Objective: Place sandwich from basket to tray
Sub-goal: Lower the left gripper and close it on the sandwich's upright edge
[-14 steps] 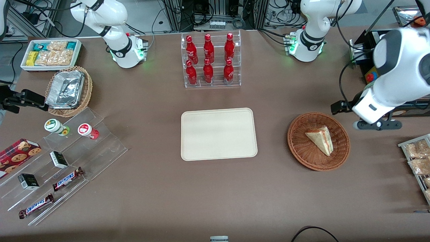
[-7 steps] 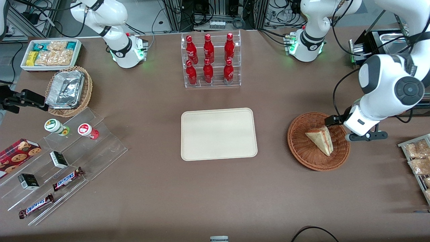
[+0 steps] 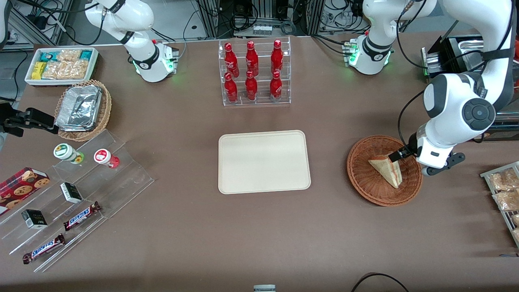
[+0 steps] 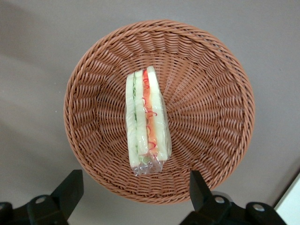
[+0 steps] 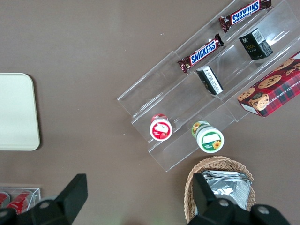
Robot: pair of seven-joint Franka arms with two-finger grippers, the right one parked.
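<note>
The sandwich (image 3: 386, 168) is a wrapped pale wedge with red and green layers, lying in the round reddish-brown basket (image 3: 358, 178) toward the working arm's end of the table. My gripper (image 3: 400, 155) hangs above the basket's rim, beside the sandwich's wide end. In the left wrist view the sandwich (image 4: 146, 123) lies in the middle of the basket (image 4: 213, 70), and the gripper (image 4: 135, 193) stands open over the rim, its black fingers (image 4: 70, 188) wide apart and touching nothing. The cream tray (image 3: 263, 162) lies bare at mid-table.
A clear rack of red bottles (image 3: 254, 73) stands farther from the front camera than the tray. A wire rack of snack packets (image 3: 505, 190) sits at the table edge beside the basket. Acrylic steps (image 3: 81, 194) with snacks and a tan foil basket (image 3: 83, 109) lie toward the parked arm's end.
The left arm has swung in from the table's end and come down; the gripper went from beside the basket to over its rim next to the sandwich. The sandwich has not moved.
</note>
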